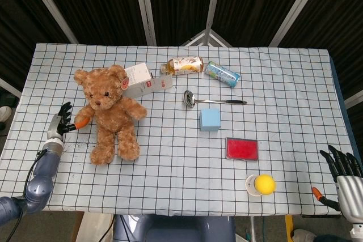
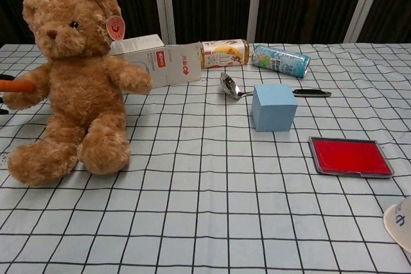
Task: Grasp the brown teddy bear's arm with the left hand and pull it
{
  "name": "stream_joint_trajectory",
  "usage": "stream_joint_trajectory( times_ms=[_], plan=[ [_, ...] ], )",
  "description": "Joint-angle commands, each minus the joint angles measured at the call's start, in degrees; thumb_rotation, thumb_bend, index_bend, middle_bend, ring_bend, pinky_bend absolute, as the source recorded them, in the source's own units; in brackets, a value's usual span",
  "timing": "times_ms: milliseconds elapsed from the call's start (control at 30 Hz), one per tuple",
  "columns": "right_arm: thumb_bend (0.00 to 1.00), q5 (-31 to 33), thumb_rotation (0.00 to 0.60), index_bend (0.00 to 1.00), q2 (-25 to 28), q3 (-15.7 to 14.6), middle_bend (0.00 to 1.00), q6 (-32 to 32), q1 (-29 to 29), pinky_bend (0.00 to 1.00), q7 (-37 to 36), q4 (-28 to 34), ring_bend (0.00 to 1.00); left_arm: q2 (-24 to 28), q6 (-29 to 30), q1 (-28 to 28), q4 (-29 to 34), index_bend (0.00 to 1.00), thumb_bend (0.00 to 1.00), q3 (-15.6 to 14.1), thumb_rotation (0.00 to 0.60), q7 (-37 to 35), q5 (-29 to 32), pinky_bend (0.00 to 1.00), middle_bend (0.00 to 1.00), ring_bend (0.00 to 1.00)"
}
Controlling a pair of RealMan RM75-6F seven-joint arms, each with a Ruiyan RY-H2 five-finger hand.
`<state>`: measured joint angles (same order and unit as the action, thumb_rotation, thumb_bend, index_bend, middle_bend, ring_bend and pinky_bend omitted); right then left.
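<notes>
Fingers of the left hand fan apart at the worktop's left edge, its orange thumb tip touching the paw of the brown teddy bear yet gripping nothing — the bear sits upright just beside it, a white carton behind its head. Past the bear lie a bottle and a can on their sides near the far edge, then a ladle, a blue cube, a red tray and a yellow ball in a cup. Off the right corner hangs the right hand — dark fingers spread, empty.
</notes>
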<state>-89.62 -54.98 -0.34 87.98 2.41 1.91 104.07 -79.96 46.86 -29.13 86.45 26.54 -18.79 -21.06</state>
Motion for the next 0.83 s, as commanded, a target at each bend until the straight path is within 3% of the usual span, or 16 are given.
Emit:
stream_joint_trajectory(
  times_ms=[33,167,367,600,733,833],
  plan=[
    [0.22,0.01,0.6,0.12,0.11,0.04,0.06,0.11,0.02,0.0,-0.11,0.12,0.08,2.91,3.67,4.26,5.23,0.0,0.33,-0.64,0.6,-1.77,-7.99,0.0,0.0,0.0],
    [0.22,-0.15,0.6,0.12,0.18,0.08,0.06,0.48,0.14,0.0,-0.4,0.05,0.08,9.43,12.54,12.19,13.65,0.11,0.34,-6.07,0.6,-0.22,-23.42,0.0,0.06,0.0],
    [0.22,-0.34,0.6,0.12,0.14,0.07,0.06,0.65,0.18,0.0,-0.16,0.16,0.08,14.99,33.44,22.8,19.49,0.21,0.36,-15.62,0.6,11.85,-38.9,0.0,0.09,0.0],
    [0.22,-0.46,0.6,0.12,0.19,0.18,0.06,1.51,0.55,0.0,-0.18,0.2,0.08,14.38,48.47,29.39,20.49,0.25,0.37,-20.02,0.6,25.02,-43.28,0.0,0.09,0.0],
    [0.22,-0.5,0.6,0.12,0.27,0.4,0.06,2.05,0.69,0.0,-0.69,0.27,0.08,14.25,52.87,31.3,22.04,0.25,0.37,-22.06,0.6,29.91,-46.87,0.0,0.09,0.0],
    [0.22,-0.19,0.6,0.12,0.24,0.52,0.06,1.84,0.59,0.0,-1.13,0.11,0.08,14.7,53.1,32.24,22.89,0.25,0.37,-23.19,0.6,29.16,-48.77,0.0,0.09,0.0]
  ],
)
